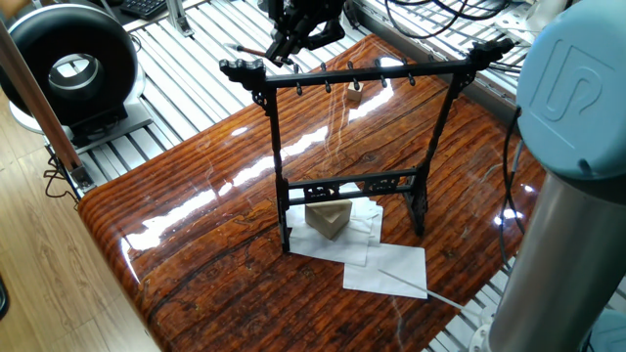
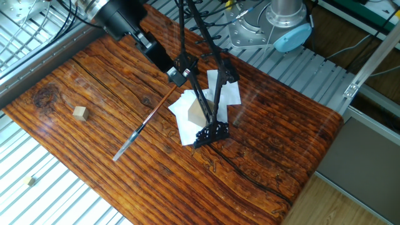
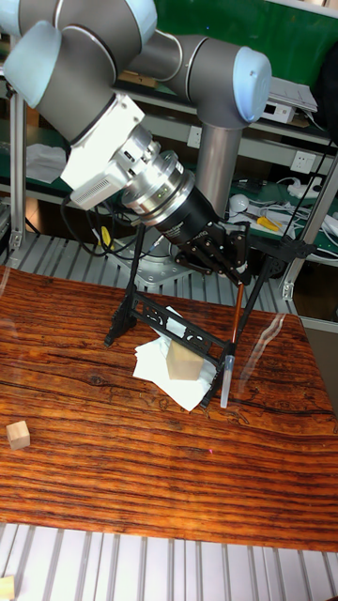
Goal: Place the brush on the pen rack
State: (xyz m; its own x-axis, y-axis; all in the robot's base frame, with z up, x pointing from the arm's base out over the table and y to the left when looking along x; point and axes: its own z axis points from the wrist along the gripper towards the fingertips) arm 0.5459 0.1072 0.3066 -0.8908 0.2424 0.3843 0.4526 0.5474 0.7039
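pen rack [image 2: 206, 94] top cut off by the other fixed view's edge, end effector [image 1: 286, 44] fingertips too small to tell

The only mark I can make out is a raised logo shaped like the letters UR, moulded into the pale blue round plastic joint cap [image 1: 577, 83] of the grey robot arm. Nothing else reads.
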